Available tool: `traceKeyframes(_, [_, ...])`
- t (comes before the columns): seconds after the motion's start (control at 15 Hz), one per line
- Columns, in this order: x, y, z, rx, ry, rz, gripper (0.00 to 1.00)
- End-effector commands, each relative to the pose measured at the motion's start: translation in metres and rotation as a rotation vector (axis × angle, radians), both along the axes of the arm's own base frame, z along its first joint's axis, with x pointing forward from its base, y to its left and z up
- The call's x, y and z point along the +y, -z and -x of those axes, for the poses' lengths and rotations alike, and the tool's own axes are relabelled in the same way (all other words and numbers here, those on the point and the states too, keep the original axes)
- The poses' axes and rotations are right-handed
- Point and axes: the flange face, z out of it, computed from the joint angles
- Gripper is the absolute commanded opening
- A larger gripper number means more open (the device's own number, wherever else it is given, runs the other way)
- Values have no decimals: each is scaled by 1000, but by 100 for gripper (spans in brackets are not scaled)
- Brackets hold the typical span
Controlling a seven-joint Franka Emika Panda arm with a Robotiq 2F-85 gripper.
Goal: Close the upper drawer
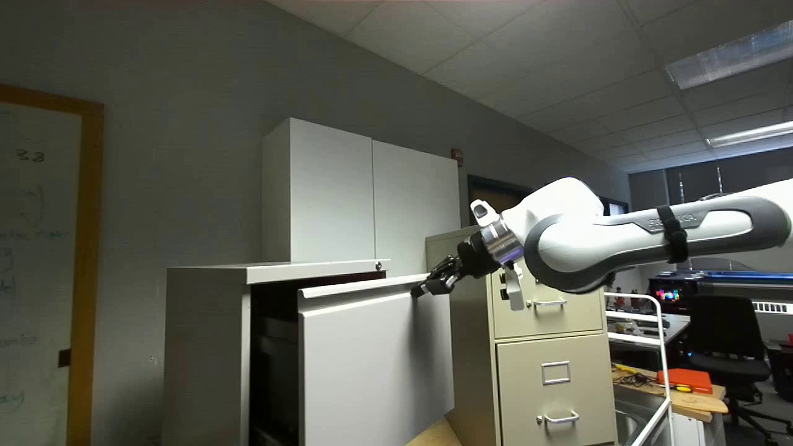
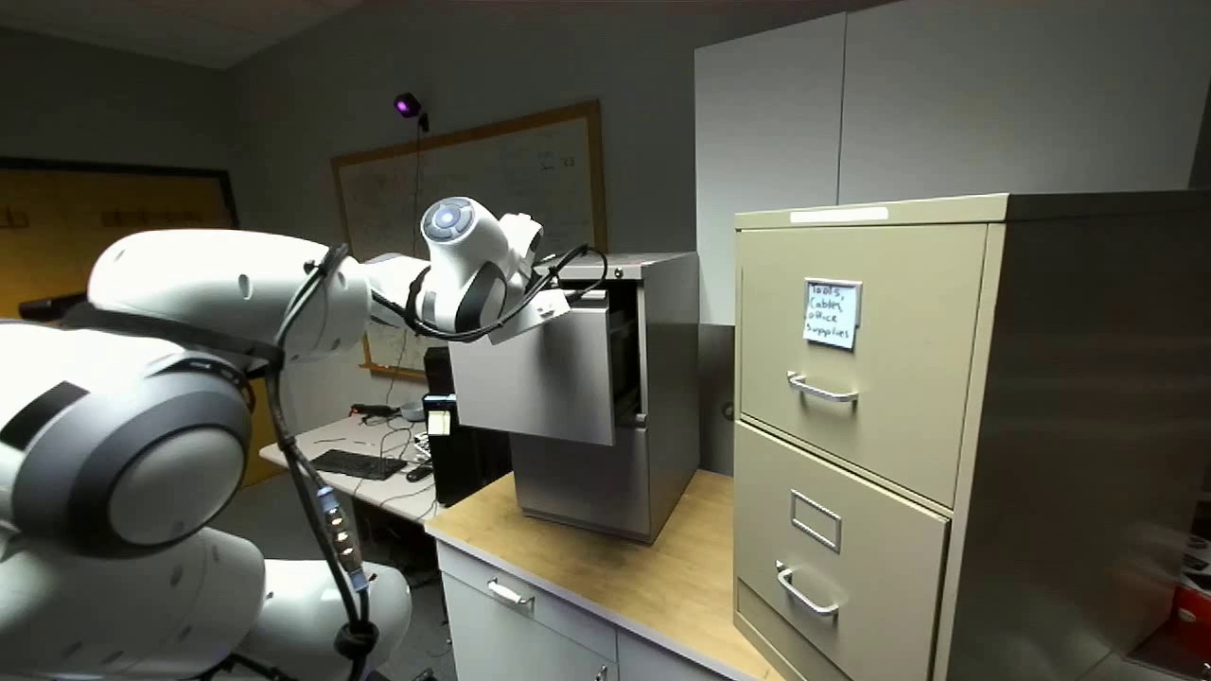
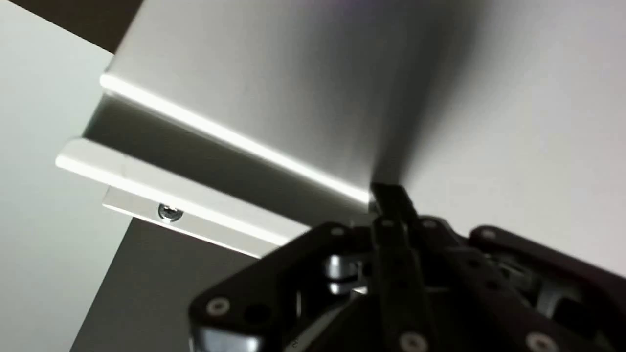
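The upper drawer (image 1: 372,365) of the white-grey cabinet (image 1: 204,347) is pulled well out, with a dark gap behind its front. It also shows pulled out in an exterior view (image 2: 539,383). My gripper (image 1: 422,288) is at the drawer front's top lip, near its far end in that view. In the wrist view the black fingers (image 3: 389,195) are together, with their tips against or very close to the drawer front (image 3: 254,93). Nothing shows between them. In an exterior view the arm's wrist (image 2: 482,274) hides the gripper.
A beige filing cabinet (image 1: 471,347) stands close beside the drawer; it also shows in an exterior view (image 2: 861,378). The cabinets stand on a wooden counter (image 2: 587,558). White wall cupboards (image 1: 331,192) are behind. A lock (image 3: 170,212) sits on the cabinet's top rim.
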Motion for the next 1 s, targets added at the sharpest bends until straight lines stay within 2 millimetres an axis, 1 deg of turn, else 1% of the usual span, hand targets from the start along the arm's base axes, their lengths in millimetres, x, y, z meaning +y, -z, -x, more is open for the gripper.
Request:
traceKeyframes(0.0, [16,-11,-40,-12,-32,-1,0])
traceKeyframes(0.07, [20,-11,-49,-7,-34,-7,0])
traceKeyframes(0.53, [26,-13,-112,24,-22,-23,0])
traceKeyframes(0.93, [27,-15,-158,58,-3,-47,0])
